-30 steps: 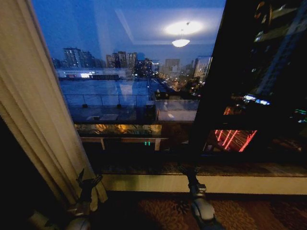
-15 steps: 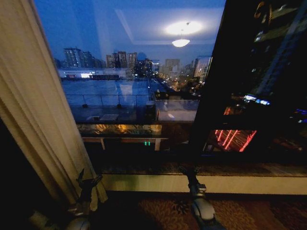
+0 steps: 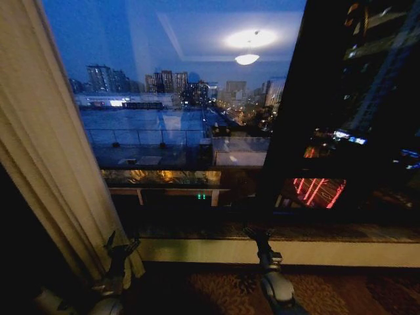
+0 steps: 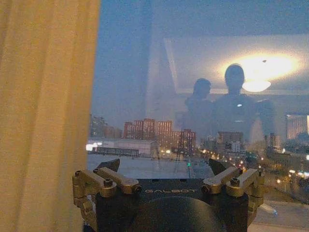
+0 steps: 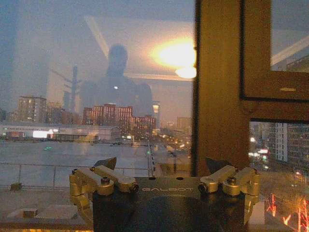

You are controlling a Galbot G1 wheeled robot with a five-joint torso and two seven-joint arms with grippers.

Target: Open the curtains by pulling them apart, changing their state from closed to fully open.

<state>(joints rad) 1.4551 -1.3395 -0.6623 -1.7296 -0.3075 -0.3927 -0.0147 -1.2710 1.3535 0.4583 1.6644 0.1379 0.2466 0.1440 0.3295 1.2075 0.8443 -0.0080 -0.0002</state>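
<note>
One curtain [image 3: 46, 151] is hanging gathered at the window's left edge, its pleats running floor to ceiling, leaving the glass [image 3: 184, 118] bare. The left hand [image 3: 121, 252] is sitting just beside its lower hem, fingers apart and gripping nothing, nearer than the right hand [image 3: 259, 237], which is pointing at the sill [image 3: 328, 251], fingers likewise apart.

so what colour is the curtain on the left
Off-white to cream, with vertical pleats; the curtain shows best in the head view.
</note>
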